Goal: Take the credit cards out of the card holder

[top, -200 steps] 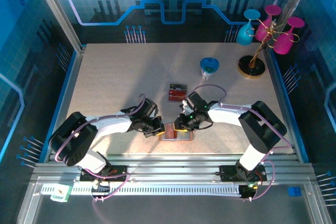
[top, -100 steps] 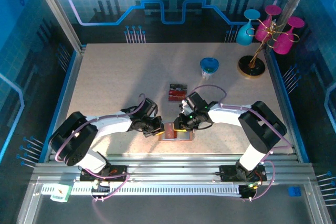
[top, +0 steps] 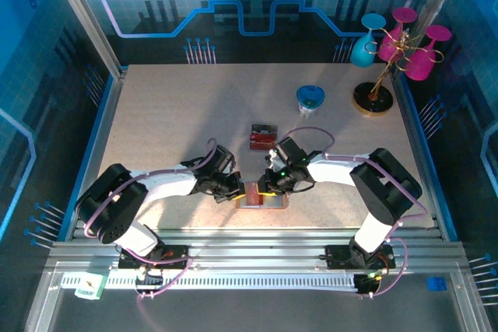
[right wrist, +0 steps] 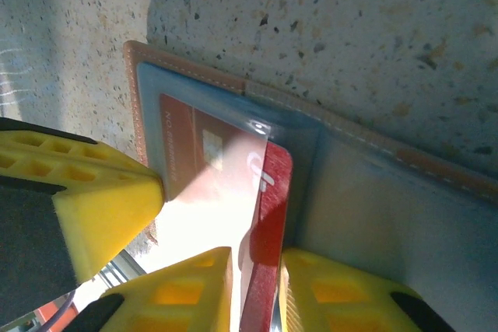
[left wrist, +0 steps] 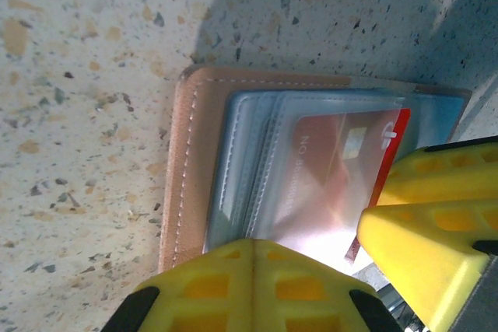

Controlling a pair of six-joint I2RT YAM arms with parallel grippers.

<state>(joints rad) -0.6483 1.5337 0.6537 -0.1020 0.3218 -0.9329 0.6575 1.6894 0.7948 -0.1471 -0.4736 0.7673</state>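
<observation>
As it lies open, the card holder point(right wrist: 373, 207) shows a red card point(right wrist: 268, 223).

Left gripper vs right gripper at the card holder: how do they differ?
Left gripper has its fingers shut together with nothing between them. Right gripper has its fingers apart, straddling the edge of the red card; whether the grip is firm is unclear. Left gripper comes at the card holder from its left, right gripper from its right. Both have yellow fingers and meet over the open holder.
</observation>
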